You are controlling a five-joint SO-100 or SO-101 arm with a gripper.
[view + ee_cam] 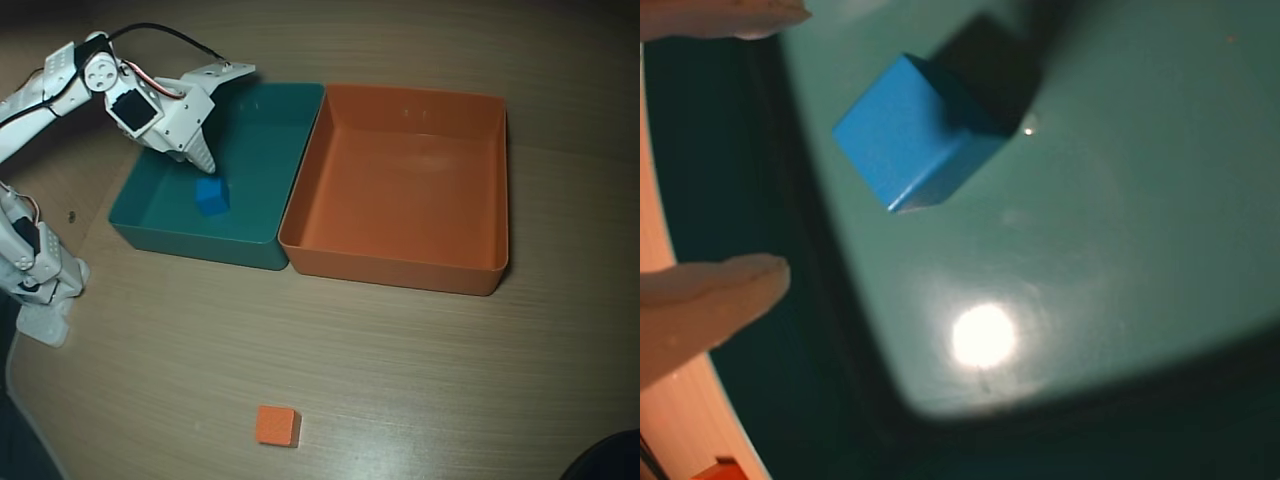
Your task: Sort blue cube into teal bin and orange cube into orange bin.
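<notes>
The blue cube [211, 195] lies inside the teal bin [196, 244], near its left front part, and nothing holds it. My gripper [204, 161] hangs open over the same bin, just behind the cube. In the wrist view the blue cube [910, 135] sits on the teal bin's floor [1120, 200] with its shadow beside it. My gripper [792, 145] shows there as two pale fingers at the left edge, spread wide and clear of the cube. The orange cube [277, 425] rests on the table near the front edge. Right of the teal bin stands the orange bin [400, 272], with nothing in it.
The two bins touch side by side at the back of the wooden table [450, 380]. The arm's base [40, 290] stands at the left edge. A dark object [605, 460] pokes in at the front right corner.
</notes>
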